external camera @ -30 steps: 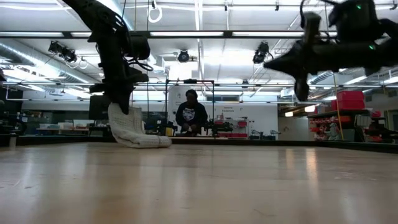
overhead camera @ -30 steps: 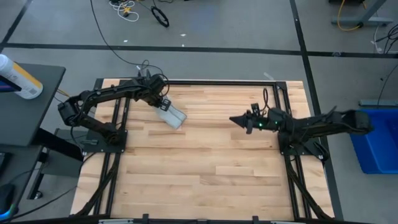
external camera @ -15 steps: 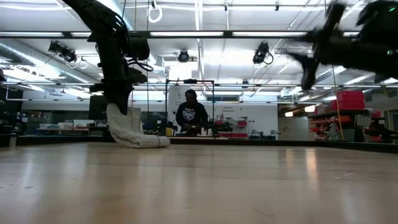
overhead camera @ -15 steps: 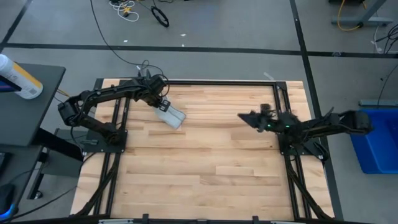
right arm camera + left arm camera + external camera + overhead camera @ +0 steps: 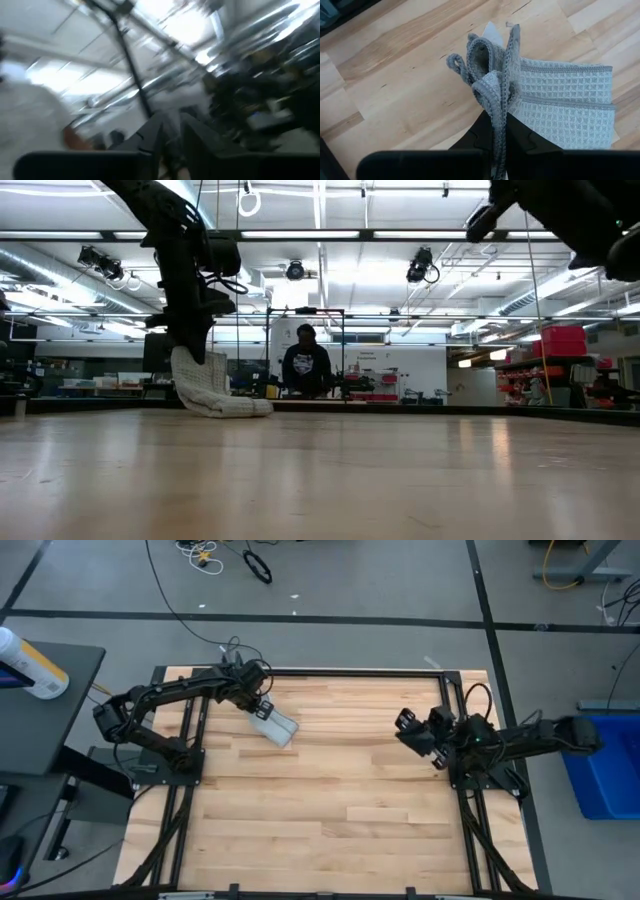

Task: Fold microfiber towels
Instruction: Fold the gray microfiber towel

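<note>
The pale grey-blue ribbed towel (image 5: 276,727) lies folded into a small packet at the table's far left, and its lower fold rests on the wood (image 5: 230,406). My left gripper (image 5: 262,710) stands over its far-left end, pointing down, shut on the towel (image 5: 560,105). My right gripper (image 5: 415,730) is at the table's right, high above the wood (image 5: 482,218) and tipped upward. Its fingers (image 5: 155,137) are close together and empty, and its wrist view shows the ceiling and part of the room. My left gripper pinches the towel's bunched edges (image 5: 496,107) between its two fingers, several layers together. The fingers come from above, pointing down. The held end stands up from the table (image 5: 195,370), and the rest of the folded towel lies flat on the wood.
Bare wood spreads over the table's middle and near side (image 5: 330,810). A bright blue bin (image 5: 605,775) stands off the table's right edge. A side table holding a white bottle (image 5: 30,665) stands at the left. A person (image 5: 307,368) is in the room beyond.
My right gripper has drawn back toward the table's right edge, risen and tipped upward, so its camera now faces the ceiling.
</note>
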